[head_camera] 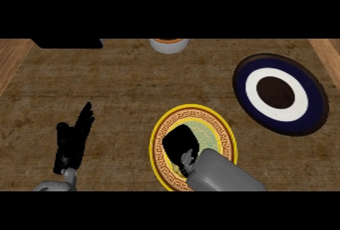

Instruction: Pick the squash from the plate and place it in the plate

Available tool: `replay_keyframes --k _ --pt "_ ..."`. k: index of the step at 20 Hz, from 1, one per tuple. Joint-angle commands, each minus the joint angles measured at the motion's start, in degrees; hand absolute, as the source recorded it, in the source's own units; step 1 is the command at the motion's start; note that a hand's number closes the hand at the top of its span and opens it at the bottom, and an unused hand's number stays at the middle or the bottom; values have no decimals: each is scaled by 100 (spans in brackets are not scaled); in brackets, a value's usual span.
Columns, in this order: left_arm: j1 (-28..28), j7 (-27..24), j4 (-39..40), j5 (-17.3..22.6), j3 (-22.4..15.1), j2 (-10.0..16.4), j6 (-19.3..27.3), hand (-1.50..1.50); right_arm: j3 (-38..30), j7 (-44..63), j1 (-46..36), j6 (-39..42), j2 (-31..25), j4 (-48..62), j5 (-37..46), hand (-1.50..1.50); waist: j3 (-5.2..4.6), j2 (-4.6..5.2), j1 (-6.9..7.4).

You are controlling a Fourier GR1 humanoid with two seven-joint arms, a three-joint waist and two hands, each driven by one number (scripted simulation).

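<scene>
A yellow-rimmed patterned plate point(164, 128) lies near the front of the counter, right of centre. My right hand point(182, 143) is over its middle, palm down with fingers curled, and it hides whatever lies under it; no squash shows. A dark blue plate with a white ring and brown centre point(251, 81) lies at the right, farther back, with nothing on it. My left hand point(74, 137) rests at the lower left with straight fingers pointing up, away from both plates.
A white and orange cup point(168, 45) stands at the back edge, centre. A black object point(66, 43) sits at the back left. Wooden borders point(13, 56) run along the counter's left and right sides.
</scene>
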Motion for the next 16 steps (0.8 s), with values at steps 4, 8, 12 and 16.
replay_keyframes --k 4,8,12,16 --pt "153 344 -343 -116 43 -54 -95 0 130 -471 154 -211 43 -53 754 150 1 6 -3" --pt "93 136 -239 -14 171 90 -182 0 -440 -1084 358 -2286 -674 37 876 150 12 33 -16" --pt "35 173 -174 -27 189 62 -134 0 -1534 -1287 409 -3913 -794 30 804 150 26 76 -71" --pt "112 229 -283 -44 129 76 -197 0 -1793 -1577 715 -5196 -1173 -152 1200 150 13 18 -58"
